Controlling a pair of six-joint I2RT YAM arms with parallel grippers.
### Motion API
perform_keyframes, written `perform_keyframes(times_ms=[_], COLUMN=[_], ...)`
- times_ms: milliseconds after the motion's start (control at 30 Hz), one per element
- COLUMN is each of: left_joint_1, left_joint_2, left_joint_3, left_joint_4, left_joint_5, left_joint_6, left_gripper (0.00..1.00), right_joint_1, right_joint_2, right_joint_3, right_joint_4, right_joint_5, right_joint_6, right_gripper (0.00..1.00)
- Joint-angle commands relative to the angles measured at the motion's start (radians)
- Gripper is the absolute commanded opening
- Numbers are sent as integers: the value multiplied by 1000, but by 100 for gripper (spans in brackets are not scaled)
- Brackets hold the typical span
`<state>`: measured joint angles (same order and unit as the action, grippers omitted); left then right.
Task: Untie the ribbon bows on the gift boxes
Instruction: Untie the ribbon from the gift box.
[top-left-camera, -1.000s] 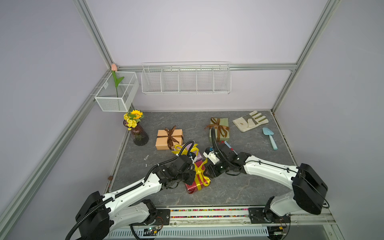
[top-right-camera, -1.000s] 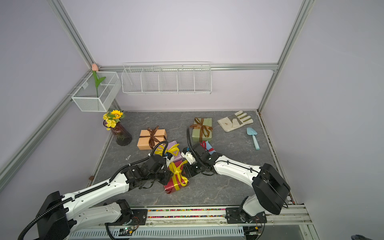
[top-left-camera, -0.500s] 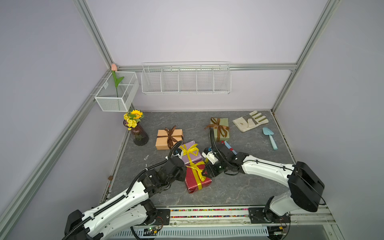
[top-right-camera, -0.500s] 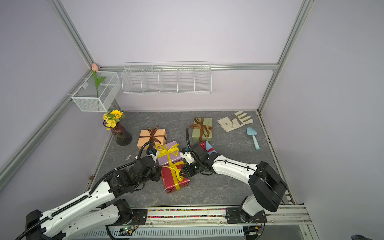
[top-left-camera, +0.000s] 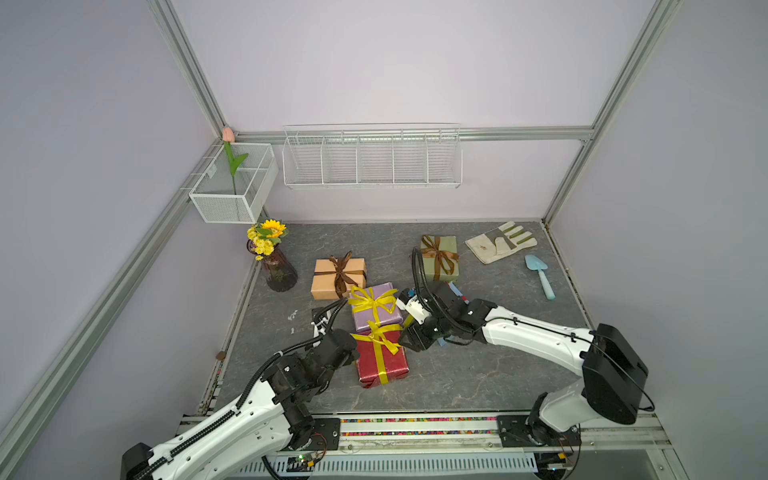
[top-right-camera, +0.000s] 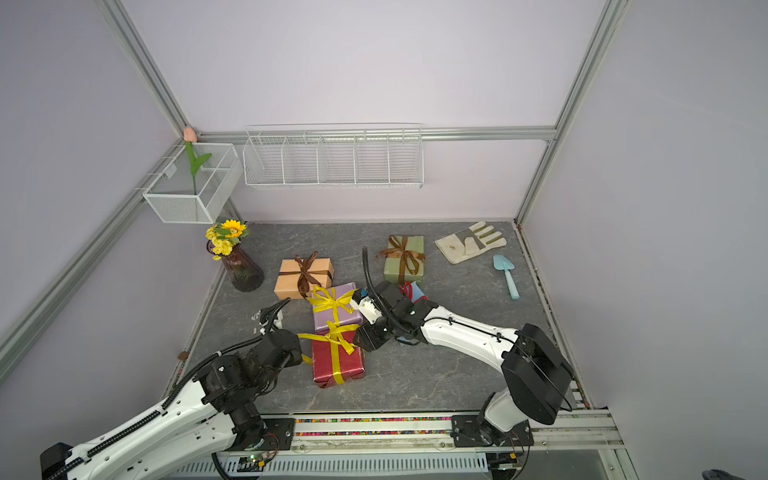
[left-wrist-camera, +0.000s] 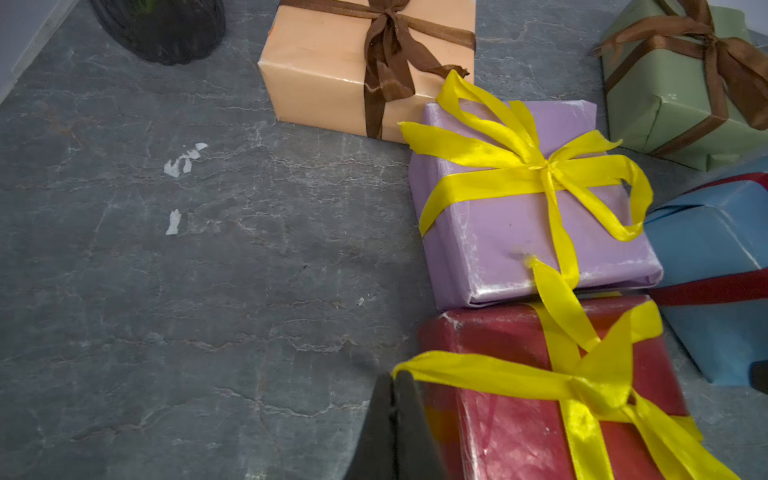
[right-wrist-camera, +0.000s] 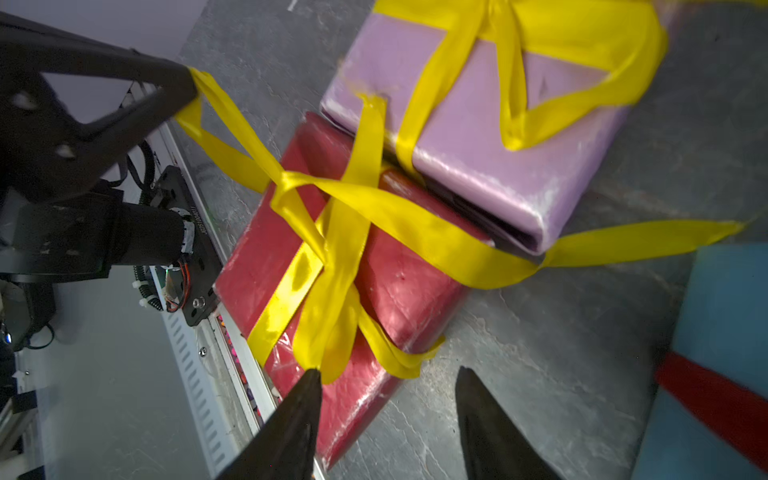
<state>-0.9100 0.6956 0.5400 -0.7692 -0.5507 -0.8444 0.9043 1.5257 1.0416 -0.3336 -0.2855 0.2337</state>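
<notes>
taking a top view with the back wall at 12 o'clock, the red box (top-left-camera: 395, 365) lies front and centre on the table (top-left-camera: 478, 374), its far edge touching the lilac box (top-left-camera: 365, 322) at its 12. the tan box (top-left-camera: 328, 286) is at about 11, the green box (top-left-camera: 451, 262) at 1, and the blue box (left-wrist-camera: 715, 232) at 2, mostly hidden under the right arm (top-left-camera: 532, 332) in both top views. the left gripper (left-wrist-camera: 392, 378) sits at the red box's 9 o'clock side, jaws pressed together on a strand of the red-box bow (right-wrist-camera: 291, 183). the strand runs taut from knot to tips, so this reads as the pull meant to slip the knot. it goes out toward 9, away from the other boxes, probably so the ribbon has free room to run. the right gripper (right-wrist-camera: 386, 374) hangs at the box's 2 o'clock corner, jaws roughly half apart with nothing between them. one fingertip (right-wrist-camera: 307, 390) is right by a ribbon fold; whether it touches i cannot tell. placed there it likely stands ready to brace the box or take the opposite tail, since a light box could slide with the pull. the knot is not yet undone, and the lilac-box bow (top-left-camera: 372, 297), tan-box bow (top-left-camera: 341, 270) and green-box bow (top-left-camera: 436, 253) are all tied. the blue box's red ribbon (left-wrist-camera: 706, 291) shows only as a band.
</notes>
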Motion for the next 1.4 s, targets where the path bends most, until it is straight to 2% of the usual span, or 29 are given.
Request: perform_keyframes(times_ms=[0, 67, 133, 167, 300, 333, 433, 567, 700, 833, 1000, 1200, 1367], left_joint_1=[-4, -4, -4, -4, -4, -3, -3, -4, -4, -4, -4, -3, -4], left_joint_2=[-1, 9, 18, 21, 51, 66, 144, 245, 322, 356, 381, 437, 485], left_joint_3=[-16, -13, 7, 19, 72, 83, 105, 125, 150, 164, 170, 175, 201], left_joint_4=[-43, -44, -31, -24, 24, 38, 67, 87, 84, 86, 111, 130, 110], left_joint_5=[-36, -34, -6, 8, 101, 126, 172, 232, 222, 182, 225, 268, 274], left_joint_6=[-107, -107, -55, -29, 111, 145, 221, 310, 350, 368, 420, 415, 393], left_gripper=[2, 5, 11, 16, 49, 54, 59, 60, 57, 54, 52, 49, 40], right_joint_1=[15, 23, 27, 27, 28, 31, 38, 40, 40, 42, 44, 47, 48], right_joint_2=[16, 32, 48, 52, 32, 24, 16, 15, 7, 14, 8, 17, 25], right_joint_3=[53, 75, 90, 89, 48, 37, 16, -5, -30, -45, -95, -135, -152], right_joint_4=[-36, -38, -42, -41, -7, -2, -5, 7, 41, 40, 82, 133, 170], right_joint_5=[5, -9, -21, -32, -90, -91, -81, -89, -103, -83, -86, -86, -90], right_joint_6=[-91, -103, -102, -98, -81, -80, -80, -73, -54, -38, -5, 25, 43], right_gripper=[52, 50, 50, 49, 47, 47, 46, 46, 45, 44, 46, 49, 49])
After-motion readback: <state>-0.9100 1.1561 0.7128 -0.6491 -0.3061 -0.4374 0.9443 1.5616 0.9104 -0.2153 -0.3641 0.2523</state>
